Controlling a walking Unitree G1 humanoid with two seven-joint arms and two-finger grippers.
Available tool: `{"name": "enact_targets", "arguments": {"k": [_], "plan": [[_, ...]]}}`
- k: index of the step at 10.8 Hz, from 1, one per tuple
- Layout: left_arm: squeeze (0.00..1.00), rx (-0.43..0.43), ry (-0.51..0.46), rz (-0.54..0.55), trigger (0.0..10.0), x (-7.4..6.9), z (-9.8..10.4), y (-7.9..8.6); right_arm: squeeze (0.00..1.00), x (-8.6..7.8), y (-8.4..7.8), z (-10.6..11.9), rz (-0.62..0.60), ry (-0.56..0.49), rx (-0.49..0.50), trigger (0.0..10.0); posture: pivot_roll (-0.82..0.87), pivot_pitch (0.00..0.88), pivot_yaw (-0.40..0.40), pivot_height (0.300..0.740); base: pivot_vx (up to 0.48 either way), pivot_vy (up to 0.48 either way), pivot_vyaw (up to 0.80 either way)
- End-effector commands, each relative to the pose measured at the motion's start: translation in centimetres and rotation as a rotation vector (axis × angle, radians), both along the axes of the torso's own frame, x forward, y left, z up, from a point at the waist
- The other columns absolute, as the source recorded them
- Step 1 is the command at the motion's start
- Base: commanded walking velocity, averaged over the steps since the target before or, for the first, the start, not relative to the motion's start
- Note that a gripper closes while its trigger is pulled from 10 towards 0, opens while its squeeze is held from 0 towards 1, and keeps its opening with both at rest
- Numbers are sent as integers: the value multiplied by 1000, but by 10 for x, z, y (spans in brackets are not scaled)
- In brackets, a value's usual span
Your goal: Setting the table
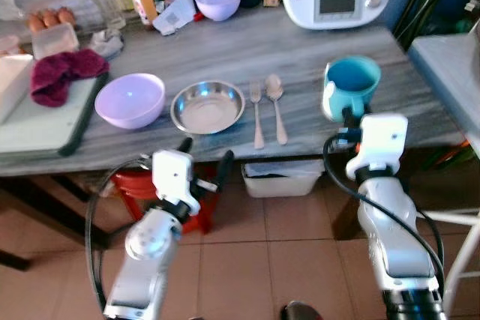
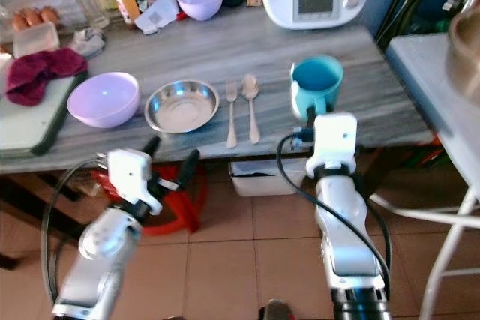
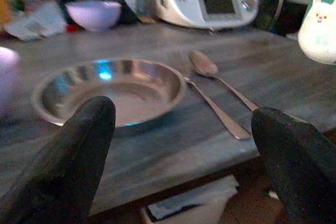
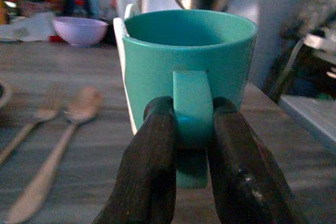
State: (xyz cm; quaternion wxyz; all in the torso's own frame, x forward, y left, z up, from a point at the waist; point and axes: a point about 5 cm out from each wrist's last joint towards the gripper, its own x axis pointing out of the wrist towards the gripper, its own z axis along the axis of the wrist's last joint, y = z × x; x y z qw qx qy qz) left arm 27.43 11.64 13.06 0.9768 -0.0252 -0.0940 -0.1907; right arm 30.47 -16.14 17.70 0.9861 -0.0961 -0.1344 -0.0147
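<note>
Right gripper [image 4: 191, 145] is pinching the flat handle of the glossy teal mug [image 1: 352, 84], which is held upright in the air near the front edge of the grey wood-grain table [image 1: 300, 54]. To its left, a fork [image 1: 256, 114] and spoon [image 1: 276, 106] are lying side by side, beside a shallow round steel dish [image 1: 208, 106] and a smooth lilac bowl [image 1: 129, 100]. Left gripper [image 1: 204, 161] is hovering below the table edge, fingers spread wide, holding nothing.

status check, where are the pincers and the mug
Right pincer shut on teal mug handle, mug above table. Left pincer open, before steel bowl.
</note>
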Motion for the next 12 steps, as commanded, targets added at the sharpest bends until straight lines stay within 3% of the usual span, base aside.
{"name": "enact_targets", "arguments": {"k": [1, 9, 12], "plan": [[0, 22, 25, 27, 10000, -5, -6, 11, 0, -2, 11, 6, 43, -31, -4, 10000, -98, 124, 59, 740, 0, 0, 0], [0, 12, 8, -1, 10000, -9, 1, 10, 0, -6, 7, 14, 35, -63, -37, 10000, -106, 121, 59, 740, 0, 0, -100], [0, 8, 11, -8, 10000, -9, 0, 8, 0, -8, 6, 12, 32, -58, -42, 10000, -107, 121, 59, 740, 280, 0, 0]]}}
